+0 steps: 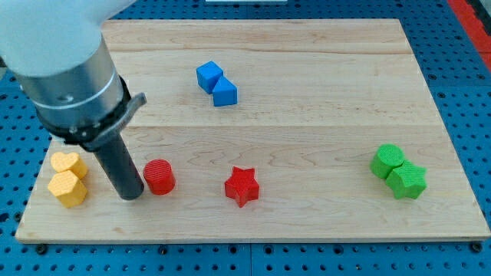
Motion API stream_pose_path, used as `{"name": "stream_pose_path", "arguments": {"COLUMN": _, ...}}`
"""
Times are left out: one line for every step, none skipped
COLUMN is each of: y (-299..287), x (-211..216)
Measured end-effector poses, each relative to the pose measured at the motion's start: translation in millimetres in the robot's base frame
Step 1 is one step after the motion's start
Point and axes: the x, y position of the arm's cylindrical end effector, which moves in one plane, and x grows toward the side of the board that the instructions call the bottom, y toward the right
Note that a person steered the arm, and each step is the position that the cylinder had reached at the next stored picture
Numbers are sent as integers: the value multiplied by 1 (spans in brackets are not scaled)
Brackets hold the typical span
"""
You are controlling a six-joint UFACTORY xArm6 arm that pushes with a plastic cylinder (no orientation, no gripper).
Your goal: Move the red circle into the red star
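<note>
The red circle [159,177] lies on the wooden board near the view's bottom left. The red star [242,186] lies to its right, about a block's width of bare board between them. My tip [132,195] is at the end of the dark rod, just left of the red circle, close to or touching its left side. The rod rises up and left into the arm's grey and white housing [65,65].
A yellow heart [69,164] and a yellow hexagon [67,188] sit left of my tip. Two blue blocks [216,83] lie joined at the top middle. Two green blocks [398,172] lie at the right. The board's bottom edge [253,232] is near.
</note>
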Motion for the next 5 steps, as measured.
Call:
{"name": "stream_pose_path", "arguments": {"y": 20, "x": -21}}
{"name": "stream_pose_path", "arguments": {"y": 12, "x": -61}}
{"name": "stream_pose_path", "arguments": {"y": 35, "x": -56}}
{"name": "stream_pose_path", "arguments": {"y": 51, "x": -51}}
{"name": "stream_pose_path", "arguments": {"y": 64, "x": -51}}
